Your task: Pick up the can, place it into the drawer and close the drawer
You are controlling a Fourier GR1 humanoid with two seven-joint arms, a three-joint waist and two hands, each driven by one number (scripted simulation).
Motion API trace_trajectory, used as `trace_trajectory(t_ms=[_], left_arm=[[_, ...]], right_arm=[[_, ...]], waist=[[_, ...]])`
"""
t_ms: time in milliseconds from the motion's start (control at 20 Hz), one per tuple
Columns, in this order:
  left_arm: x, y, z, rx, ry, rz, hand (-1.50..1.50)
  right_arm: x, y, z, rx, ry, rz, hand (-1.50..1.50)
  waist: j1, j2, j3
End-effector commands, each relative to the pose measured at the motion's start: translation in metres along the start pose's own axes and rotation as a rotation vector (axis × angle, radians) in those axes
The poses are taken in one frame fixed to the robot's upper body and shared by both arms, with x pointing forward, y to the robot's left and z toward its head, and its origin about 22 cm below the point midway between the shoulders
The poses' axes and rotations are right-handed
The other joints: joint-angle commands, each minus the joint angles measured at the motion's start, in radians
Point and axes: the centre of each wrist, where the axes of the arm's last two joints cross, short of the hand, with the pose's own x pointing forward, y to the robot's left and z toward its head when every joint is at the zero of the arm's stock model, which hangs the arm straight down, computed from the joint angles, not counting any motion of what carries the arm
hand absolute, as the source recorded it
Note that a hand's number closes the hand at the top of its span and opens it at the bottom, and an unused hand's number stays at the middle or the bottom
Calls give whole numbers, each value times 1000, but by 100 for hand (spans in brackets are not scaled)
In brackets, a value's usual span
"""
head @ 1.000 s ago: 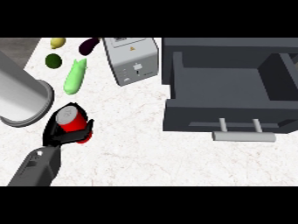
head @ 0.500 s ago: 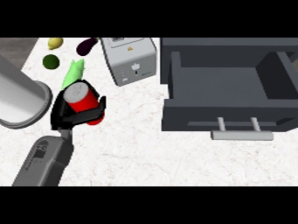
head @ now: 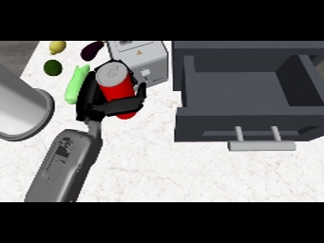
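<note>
The white counter (head: 192,175) fills most of the frame, and the open grey drawer (head: 252,90) takes the right half, its handle (head: 261,145) toward the lower edge and its compartment bare. A big grey cylinder (head: 10,107) crowds the left edge. My forearm comes up from the lower left, and my left hand (head: 98,102) sits left of centre with fingers and thumb curled round the red can (head: 117,90), which tilts with its silver top toward the upper frame. My right hand shows nowhere.

I judge the can stiff, light and smooth-sided, likely slippery, so holding it round the middle of the body, as I do, suits it.

A white boxy appliance (head: 147,59) stands just beside the can, between it and the drawer's upper left corner; I can lift the can over it. A pale green vegetable (head: 75,84) lies just left of my hand. Smaller still, in the upper left: a dark eggplant (head: 92,49), a lime (head: 52,67), a lemon (head: 58,46).
</note>
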Motion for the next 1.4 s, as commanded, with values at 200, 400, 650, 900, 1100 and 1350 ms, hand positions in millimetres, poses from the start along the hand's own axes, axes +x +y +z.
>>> trace_trajectory(t_ms=[200, 400, 650, 900, 1100, 1350], left_arm=[[69, -60, -41, -47, -47, -38, 150], [102, -82, -54, -61, -57, -51, 150], [126, -103, -82, -61, -44, -54, 150], [142, -138, -84, -67, -44, -73, 150], [149, -148, -100, -65, -30, -75, 150], [133, -153, -110, -54, -18, -135, 150]], right_arm=[[4, -10, -12, 21, -22, 20, -150], [-7, -10, 0, -9, -1, 24, -150], [14, -4, 1, -4, -10, 25, -150], [-7, 9, -14, 9, -8, 22, -150], [-2, -7, -15, 8, -10, -10, -150], [-1, 7, -27, 20, -12, 1, -150]], waist=[[-9, 3, 0], [-10, 2, 0], [-19, 4, 0], [-21, 6, 0], [-33, 9, 1], [-35, 12, 1]])
